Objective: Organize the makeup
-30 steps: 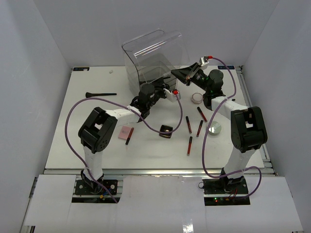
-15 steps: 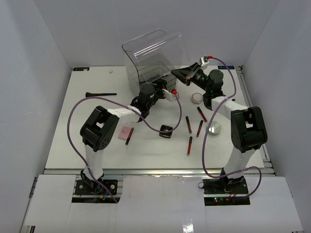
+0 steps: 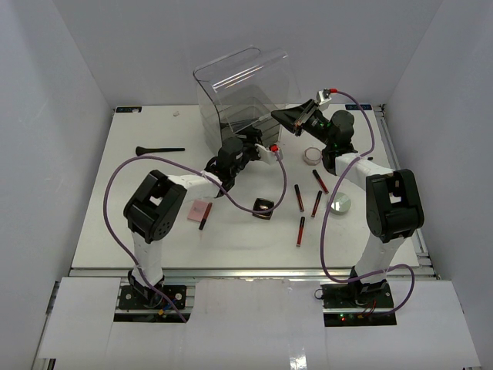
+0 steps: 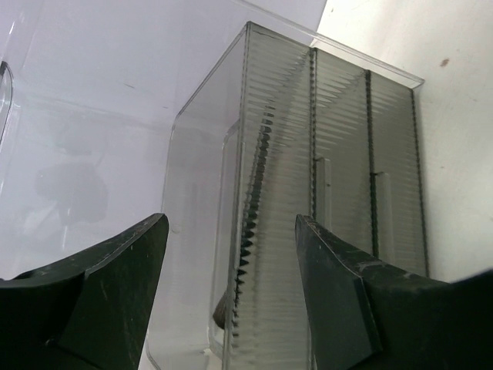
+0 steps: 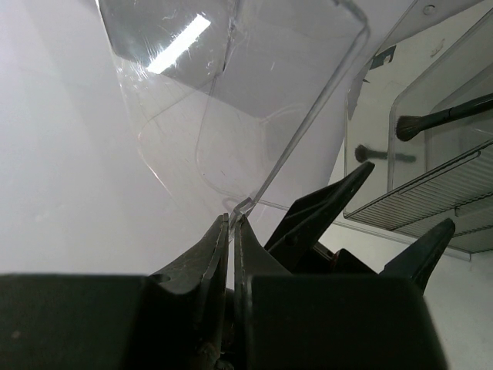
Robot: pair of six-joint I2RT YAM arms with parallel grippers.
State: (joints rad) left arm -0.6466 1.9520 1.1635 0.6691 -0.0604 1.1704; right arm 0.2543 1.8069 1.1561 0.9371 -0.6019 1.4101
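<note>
White table (image 3: 239,243) — slim tubes (image 3: 300,231) (acrylic box (image 3: 239,85))

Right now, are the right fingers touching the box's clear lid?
Touching. The right wrist view shows the right fingers shut on a corner of the clear lid, its edge running into the seam between them.

We look down from behind over the table (image 3: 231,247); both wrist views sit close — sharing the clear box (image 3: 245,92).
</note>
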